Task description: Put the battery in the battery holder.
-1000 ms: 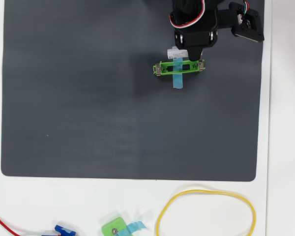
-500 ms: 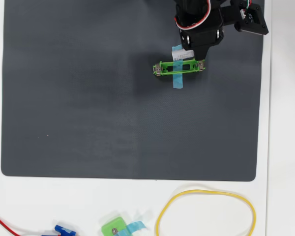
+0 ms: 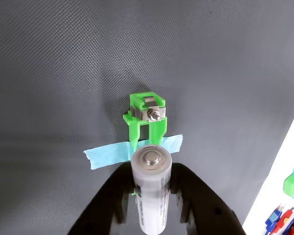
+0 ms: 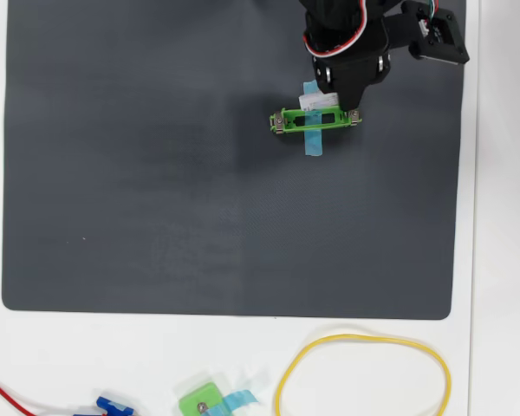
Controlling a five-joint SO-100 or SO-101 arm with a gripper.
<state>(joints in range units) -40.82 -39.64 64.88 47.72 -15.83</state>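
Battery (image 3: 151,188): held in the claw (image 3: 152,196), its two black fingers pinching the cylinder at mid-length; the grey end faces the camera in the wrist view, low over the near part of the frame, not yet seated.
Battery holder (image 4: 315,120): long green frame lying flat on the dark mat (image 4: 156,173), fixed by a strip of light blue tape (image 4: 313,143); its far metal contact (image 3: 152,113) shows past the battery.
Handling (judged): rigid, smooth metal can, small but dense; likely to slip or swivel between the fingers, so a mid-body grip suits it. The frame is light plastic and could shift under a push despite the tape.
Change since the earlier overhead frames: the claw has shifted slightly; the battery's pale tip (image 4: 310,101) now lies just beside the frame's upper rail; the frame is unmoved.
Tabletop (image 4: 494,260): white, around the mat.
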